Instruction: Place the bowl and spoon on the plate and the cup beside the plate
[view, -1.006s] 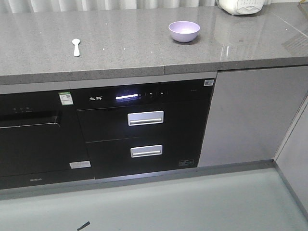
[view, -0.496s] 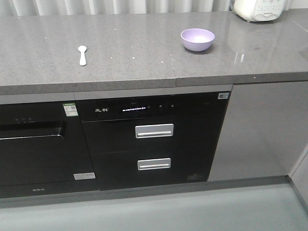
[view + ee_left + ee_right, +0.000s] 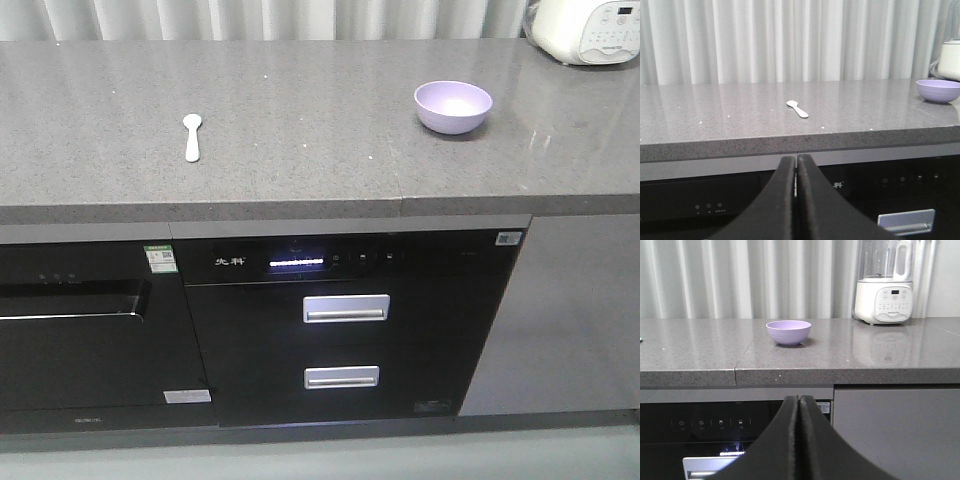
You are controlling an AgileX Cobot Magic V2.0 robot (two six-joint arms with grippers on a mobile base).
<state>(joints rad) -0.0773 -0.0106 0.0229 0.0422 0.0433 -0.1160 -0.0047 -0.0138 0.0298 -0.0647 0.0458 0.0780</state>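
We cannot see all of the white machine [image 3: 585, 28] in the front view, because the top right corner cuts it off. The right wrist view shows more of it, with a clear jug on top, but the jug's top is cut off too. At the left edge of that view there is a tiny pale speck that is too small for us to name. The two black drawers [image 3: 250, 340] under the counter [image 3: 300, 170] are closed, so what is in them is hidden.

The spoon [image 3: 192, 136] lies flat on the left part of the gray counter. It is well apart from the bowl [image 3: 453, 107]. Its long side runs from back to front, with the round scoop toward the curtain [image 3: 765, 40] and the handle toward the counter's front edge. It leans just a little to one side.

The bowl sits upright on the right part of the counter, near the white machine. We see only its pale inside, and nothing is in it.

The left gripper [image 3: 796, 159] hangs low in front of the counter. Its two black fingers are pressed together and hold nothing. The right gripper [image 3: 799, 399] is low too, with its fingers pressed together on nothing.
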